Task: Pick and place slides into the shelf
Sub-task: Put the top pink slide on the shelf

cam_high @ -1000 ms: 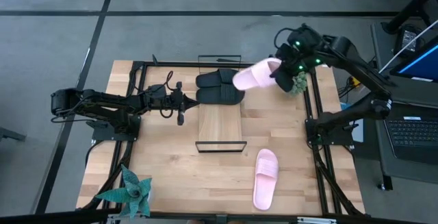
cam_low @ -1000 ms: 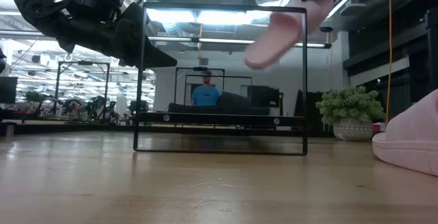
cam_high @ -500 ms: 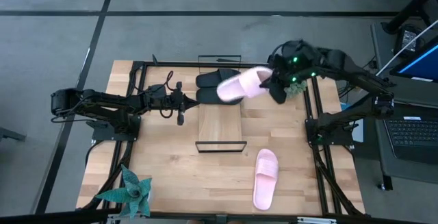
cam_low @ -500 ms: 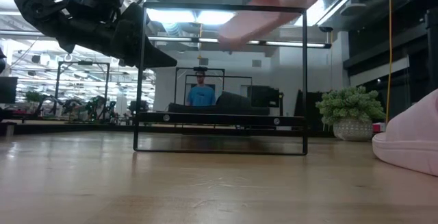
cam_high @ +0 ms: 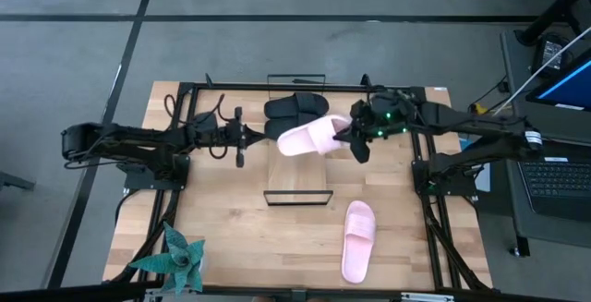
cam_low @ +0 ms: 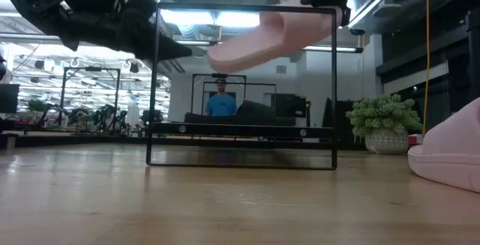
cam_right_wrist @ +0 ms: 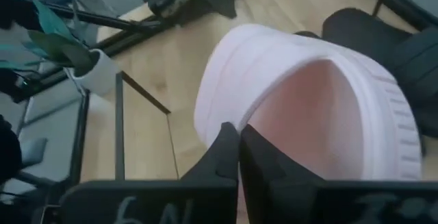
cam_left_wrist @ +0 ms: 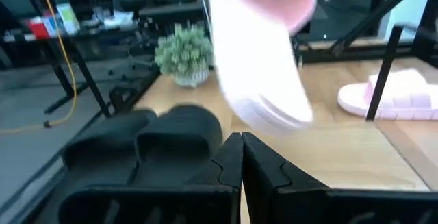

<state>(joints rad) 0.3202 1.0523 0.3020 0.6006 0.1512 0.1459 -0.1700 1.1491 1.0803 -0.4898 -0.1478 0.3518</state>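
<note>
Right gripper [cam_high: 355, 138] is pinched shut on a pink slide [cam_high: 309, 137] at its strap edge, holding it in the air over the shelf [cam_high: 297, 167], heel pointing to 9 o'clock. In the low view the held slide [cam_low: 262, 39] hangs near the top bar of the near wire rail [cam_low: 241, 88], well above the board. Right wrist view: fingers [cam_right_wrist: 224, 148] are pressed together on the rim of the slide's strap [cam_right_wrist: 301, 107].

Two black slides [cam_high: 295, 117] sit side by side on the shelf's far end, at 12 o'clock from the held one, which partly overlaps them from above. The second pink slide [cam_high: 357, 239] lies flat on the tabletop [cam_high: 231, 228], off the shelf, at about 5 o'clock from it.

Left gripper [cam_high: 242, 145] is pressed together with nothing in it, just off the shelf's 9 o'clock edge, beside the black pair. Left wrist view: closed fingertips [cam_left_wrist: 241, 157] point at the black slides [cam_left_wrist: 147, 145], the held pink slide [cam_left_wrist: 263, 59] above them, the other pink one [cam_left_wrist: 397, 94] on the table past the rail.

Small green potted plant [cam_left_wrist: 183, 54] sits behind the right arm at the table's 1 o'clock corner; a spiky plant [cam_high: 174, 260] is at the 7 o'clock corner. A person in a blue top [cam_low: 221, 103] stands in the room beyond.
</note>
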